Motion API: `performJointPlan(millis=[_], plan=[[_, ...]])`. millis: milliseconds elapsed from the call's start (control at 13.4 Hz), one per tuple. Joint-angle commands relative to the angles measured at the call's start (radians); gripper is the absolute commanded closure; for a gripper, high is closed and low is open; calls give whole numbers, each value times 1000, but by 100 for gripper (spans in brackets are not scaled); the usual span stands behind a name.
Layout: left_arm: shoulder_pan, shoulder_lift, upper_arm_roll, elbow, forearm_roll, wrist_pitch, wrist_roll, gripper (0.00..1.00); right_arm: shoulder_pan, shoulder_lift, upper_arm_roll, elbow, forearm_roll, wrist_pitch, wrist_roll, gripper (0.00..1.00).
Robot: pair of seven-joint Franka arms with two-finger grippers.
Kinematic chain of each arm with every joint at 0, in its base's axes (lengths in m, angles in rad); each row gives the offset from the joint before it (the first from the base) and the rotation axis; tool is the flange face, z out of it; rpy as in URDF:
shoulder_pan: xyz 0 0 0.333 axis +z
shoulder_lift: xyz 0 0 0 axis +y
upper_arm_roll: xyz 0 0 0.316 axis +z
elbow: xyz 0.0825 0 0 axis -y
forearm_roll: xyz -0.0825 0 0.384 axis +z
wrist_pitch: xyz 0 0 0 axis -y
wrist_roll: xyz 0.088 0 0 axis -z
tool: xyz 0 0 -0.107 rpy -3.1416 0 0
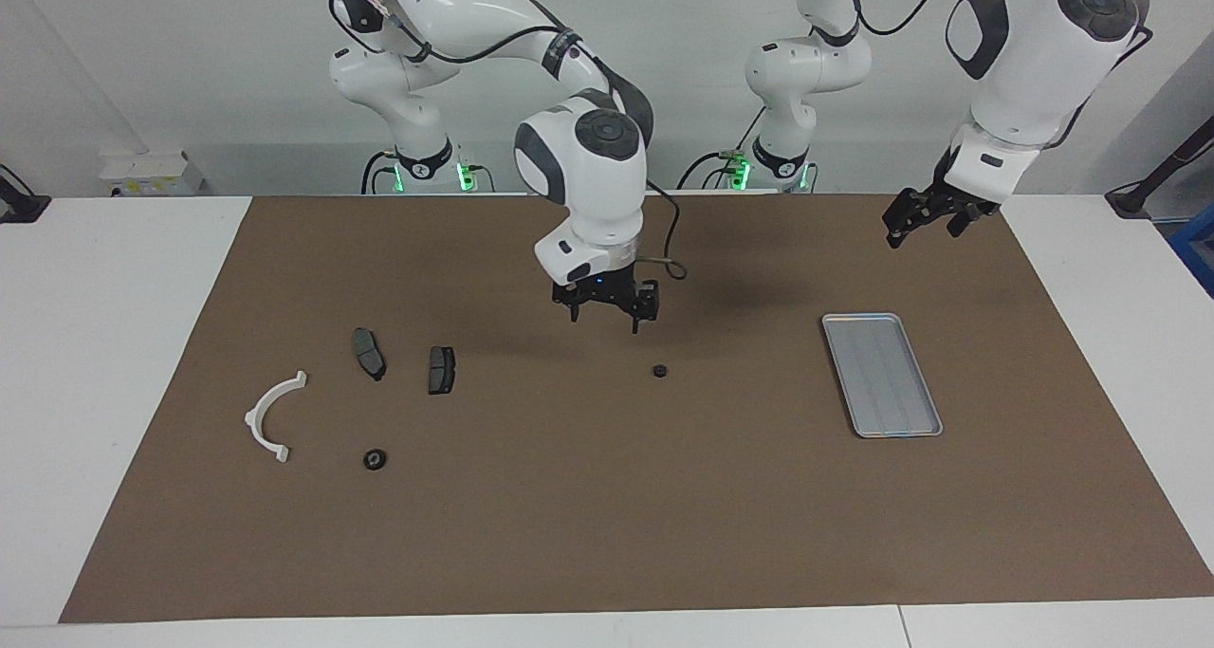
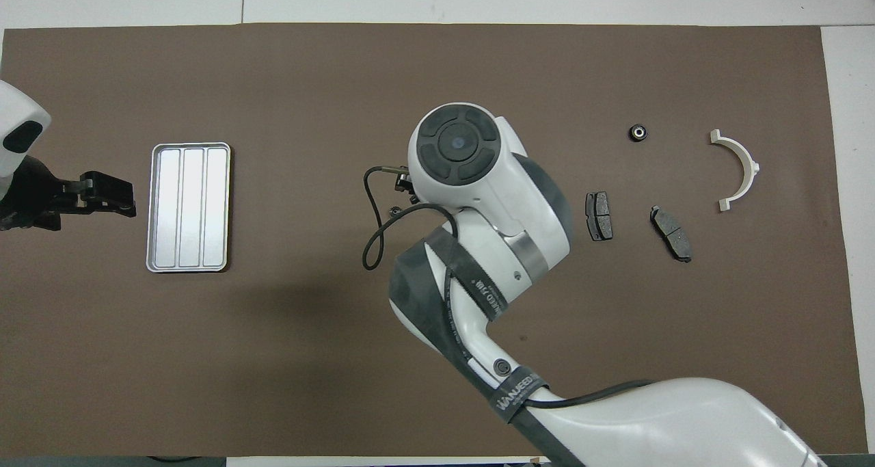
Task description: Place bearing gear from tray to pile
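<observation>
The silver tray (image 1: pixel 882 375) lies empty toward the left arm's end of the mat; it also shows in the overhead view (image 2: pixel 188 207). One small black bearing gear (image 1: pixel 659 371) lies on the mat between the tray and the pile. A second bearing gear (image 1: pixel 376 459) lies by the pile: a white arc (image 1: pixel 270 418) and two dark pads (image 1: pixel 369 353) (image 1: pixel 441 370). My right gripper (image 1: pixel 607 321) is open and empty, in the air over the mat just beside the first gear. My left gripper (image 1: pixel 925 221) is open and empty, raised near the tray.
The brown mat (image 1: pixel 607 534) covers most of the white table. In the overhead view the right arm's wrist (image 2: pixel 458 145) hides its fingers, but the first gear (image 2: pixel 394 210) shows just left of it. A black cable loop (image 2: pixel 372 248) hangs from that wrist.
</observation>
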Motion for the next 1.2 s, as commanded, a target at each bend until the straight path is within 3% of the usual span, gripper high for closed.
performJointPlan(millis=[0, 523, 1121], plan=[[7, -29, -2, -14, -15, -38, 26, 0, 77, 65, -1, 4, -3, 72, 113, 0], [2, -49, -5, 4, -15, -49, 18, 0, 93, 174, -2, -19, -3, 203, 127, 0], [2, -51, -7, 4, -15, -49, 17, 0, 60, 194, -4, -83, -32, 298, 115, 0]])
